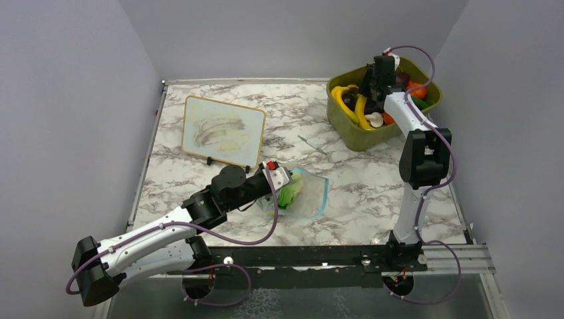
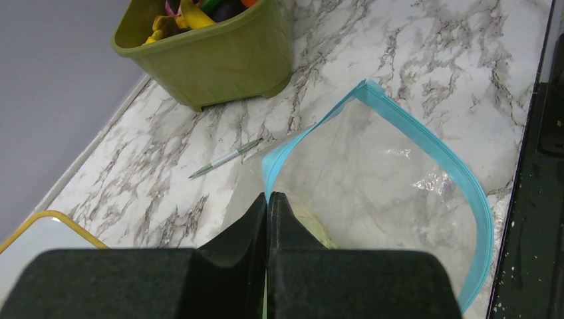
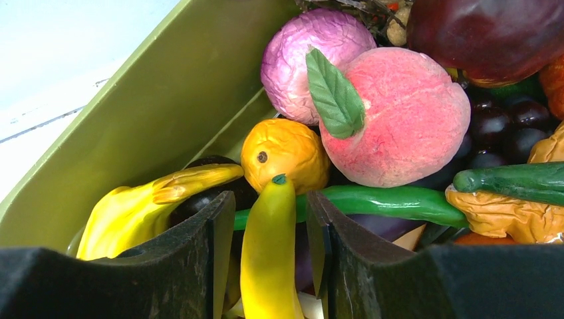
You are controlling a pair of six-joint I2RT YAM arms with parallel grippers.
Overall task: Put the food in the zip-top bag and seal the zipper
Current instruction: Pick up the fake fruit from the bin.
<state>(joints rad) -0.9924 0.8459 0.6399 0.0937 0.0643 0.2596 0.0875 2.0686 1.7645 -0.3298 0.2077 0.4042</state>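
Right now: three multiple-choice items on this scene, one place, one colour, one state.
1. The right gripper in the olive-green plastic tub is: A shut empty; B open around a yellow toy banana; C clamping its rim.
2. The green leafy toy lettuce lies: A in that tub; B in the right gripper; C in the clear zip-top bag.
3. The bag's mouth strip is: A red; B teal-blue; C yellow.
Key: B, gaps flank the banana; C, clear plastic covers it; B, left wrist view shows it.
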